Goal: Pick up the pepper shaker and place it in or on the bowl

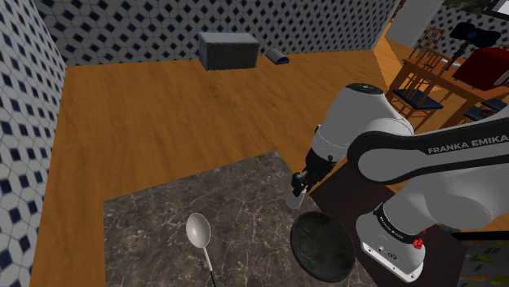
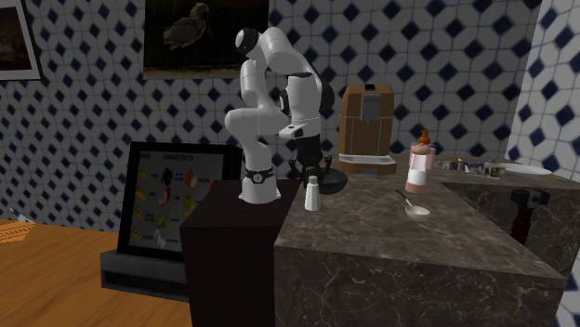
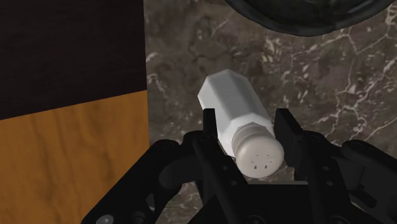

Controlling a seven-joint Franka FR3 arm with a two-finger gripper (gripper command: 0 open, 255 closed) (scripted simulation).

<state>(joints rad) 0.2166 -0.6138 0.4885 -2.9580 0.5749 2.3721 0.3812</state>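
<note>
Straddling the upright white faceted pepper shaker (image 3: 229, 105), your black gripper (image 3: 248, 118) stands slightly open, not yet pinching. Its long axis points straight up at the hand.

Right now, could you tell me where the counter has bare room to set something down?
The widest bare stretch lies on the counter, from the spoon to its edge at the shoulder view's left. A smaller patch sits between spoon and white shaker. It is crowded by the stand, where shaker, gripper and dark bowl cluster.
</note>
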